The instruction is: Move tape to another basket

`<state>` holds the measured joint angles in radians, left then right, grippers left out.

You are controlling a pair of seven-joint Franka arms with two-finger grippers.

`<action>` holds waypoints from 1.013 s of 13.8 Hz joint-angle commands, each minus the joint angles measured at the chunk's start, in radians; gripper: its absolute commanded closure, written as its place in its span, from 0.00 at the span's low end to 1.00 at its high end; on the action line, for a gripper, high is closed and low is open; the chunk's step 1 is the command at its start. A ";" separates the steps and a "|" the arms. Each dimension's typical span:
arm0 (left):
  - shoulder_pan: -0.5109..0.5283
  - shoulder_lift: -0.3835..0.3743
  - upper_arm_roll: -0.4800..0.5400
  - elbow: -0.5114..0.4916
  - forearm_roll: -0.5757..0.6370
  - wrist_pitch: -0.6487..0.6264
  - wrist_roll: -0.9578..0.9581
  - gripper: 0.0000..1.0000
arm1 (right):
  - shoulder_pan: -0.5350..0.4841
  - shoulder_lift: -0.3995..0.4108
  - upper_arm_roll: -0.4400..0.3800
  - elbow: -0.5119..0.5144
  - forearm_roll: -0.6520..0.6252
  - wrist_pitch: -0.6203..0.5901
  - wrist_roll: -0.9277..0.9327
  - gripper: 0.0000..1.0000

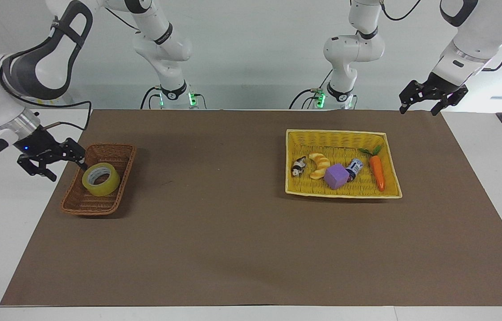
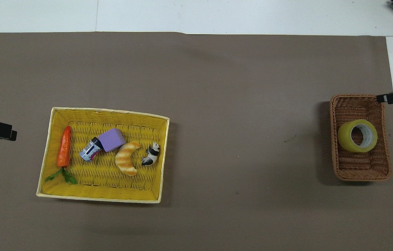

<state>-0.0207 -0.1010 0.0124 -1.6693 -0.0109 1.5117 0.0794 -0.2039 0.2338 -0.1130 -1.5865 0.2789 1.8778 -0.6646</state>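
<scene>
Beside the brown basket [image 1: 99, 180], where the tape [image 1: 100, 179] now sits tipped inside, my right gripper [image 1: 55, 160] has its jaws wide apart and empty, and I have already lifted it well clear of the rim, while my left gripper [image 1: 427, 101] waits open.

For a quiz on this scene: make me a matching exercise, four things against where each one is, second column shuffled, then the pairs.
Things:
1. tape
2. carrot
3. right gripper
4. left gripper

Places:
A. in the yellow basket, at its end nearest the left arm's end of the table
B. up over the table edge by the left arm's end, waiting
C. in the brown basket
D. beside the brown basket's outer rim, open and holding nothing

Pairs: 1-C, 2-A, 3-D, 4-B
</scene>
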 commanded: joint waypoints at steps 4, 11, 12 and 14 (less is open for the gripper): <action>-0.018 -0.002 -0.002 0.011 0.052 -0.007 0.002 0.00 | 0.135 -0.097 -0.004 0.002 -0.093 -0.006 0.209 0.00; -0.001 -0.002 0.011 0.011 0.054 -0.007 0.000 0.00 | 0.250 -0.148 -0.010 0.086 -0.194 -0.161 0.546 0.00; -0.002 -0.002 0.011 0.011 0.052 -0.007 0.000 0.00 | 0.256 -0.146 -0.011 0.118 -0.216 -0.214 0.578 0.00; -0.002 -0.002 0.011 0.011 0.052 -0.007 0.000 0.00 | 0.288 -0.163 -0.017 0.142 -0.254 -0.296 0.640 0.00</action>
<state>-0.0187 -0.1014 0.0213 -1.6667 0.0202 1.5123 0.0792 0.0588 0.0799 -0.1168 -1.4764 0.0633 1.6529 -0.0942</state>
